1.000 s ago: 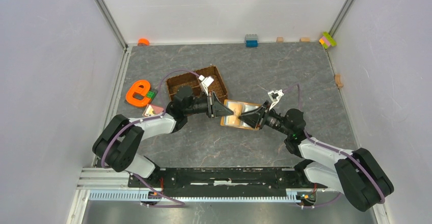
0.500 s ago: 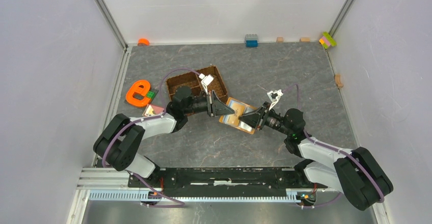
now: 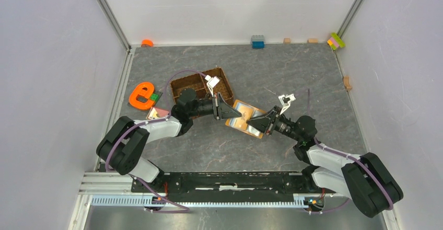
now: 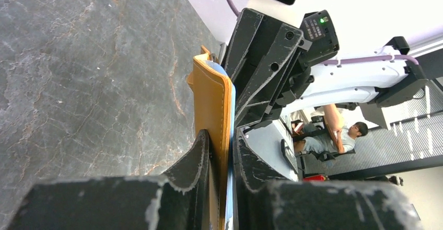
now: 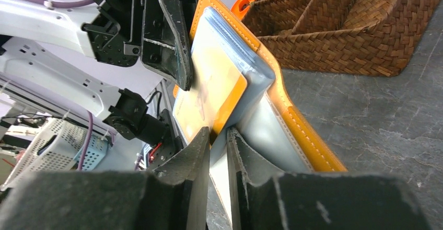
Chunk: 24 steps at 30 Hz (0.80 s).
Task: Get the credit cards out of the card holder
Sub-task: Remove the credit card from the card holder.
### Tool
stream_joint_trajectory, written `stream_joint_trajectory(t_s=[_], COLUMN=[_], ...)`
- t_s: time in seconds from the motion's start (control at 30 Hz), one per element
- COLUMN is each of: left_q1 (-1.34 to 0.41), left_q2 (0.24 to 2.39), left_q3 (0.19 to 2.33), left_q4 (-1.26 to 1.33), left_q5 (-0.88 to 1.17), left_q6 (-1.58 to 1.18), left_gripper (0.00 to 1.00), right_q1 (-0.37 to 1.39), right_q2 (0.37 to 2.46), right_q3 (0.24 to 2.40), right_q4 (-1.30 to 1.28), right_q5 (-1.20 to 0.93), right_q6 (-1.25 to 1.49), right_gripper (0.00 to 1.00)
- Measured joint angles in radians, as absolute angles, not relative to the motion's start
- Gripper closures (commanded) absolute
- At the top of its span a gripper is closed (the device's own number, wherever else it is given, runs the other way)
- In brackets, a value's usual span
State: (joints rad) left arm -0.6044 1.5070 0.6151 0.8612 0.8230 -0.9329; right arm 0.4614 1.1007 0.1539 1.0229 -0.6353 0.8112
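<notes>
The orange card holder (image 3: 241,119) hangs open between my two grippers, off the table. My left gripper (image 3: 230,114) is shut on its orange cover (image 4: 211,99), jaws (image 4: 222,136) pinching the edge. My right gripper (image 3: 257,122) is part open at the holder's inner leaves: in the right wrist view its jaws (image 5: 218,133) stand slightly apart around them. The holder's orange stitched edge (image 5: 303,136) runs past the right finger. I cannot tell how many cards are in the holder.
A brown woven divided tray (image 3: 201,86) stands just behind the left gripper and shows in the right wrist view (image 5: 339,26). An orange e-shaped toy (image 3: 141,95) lies at the left. A flat pale piece (image 3: 156,113) lies by the left arm. Toy bricks (image 3: 257,41) line the back wall.
The card holder has been lifted slightly, still held up between the grippers. My right gripper has closed further at the holder's inner leaves.
</notes>
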Motion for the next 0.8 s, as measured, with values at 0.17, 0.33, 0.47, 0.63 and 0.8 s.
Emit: stream_joint_trajectory(t_s=[0.17,0.33,0.47,0.63,0.8], left_q1=[-0.606,-0.606,-0.611,-0.619,-0.634], left_q2=[1.507,1.507,1.507,1.507,1.5], left_q3=[0.615,0.615,0.617,0.629,0.665], left_q4=[0.884,0.894,0.885,0.853,0.743], left_q5=[0.84,0.842,0.841,0.839,0.813], left_q6=[-0.941,-0.944,-0.942,-0.933,-0.867], left_gripper=[0.98,0.98,0.98,0.98,0.94], right_q1=[0.454,0.45,0.45,0.448,0.442], right_q2=[1.101,1.099,1.091,1.091,1.092], right_q3=[0.124,0.11,0.102,0.1,0.093], right_q4=[1.1,1.139,1.149,1.155,1.15], right_q5=[-0.65,-0.653,-0.655,-0.658,-0.654], right_q6=[0.857,0.876,0.879,0.889,0.889], right_gripper=[0.87,0.86,0.82,0.77,0.82])
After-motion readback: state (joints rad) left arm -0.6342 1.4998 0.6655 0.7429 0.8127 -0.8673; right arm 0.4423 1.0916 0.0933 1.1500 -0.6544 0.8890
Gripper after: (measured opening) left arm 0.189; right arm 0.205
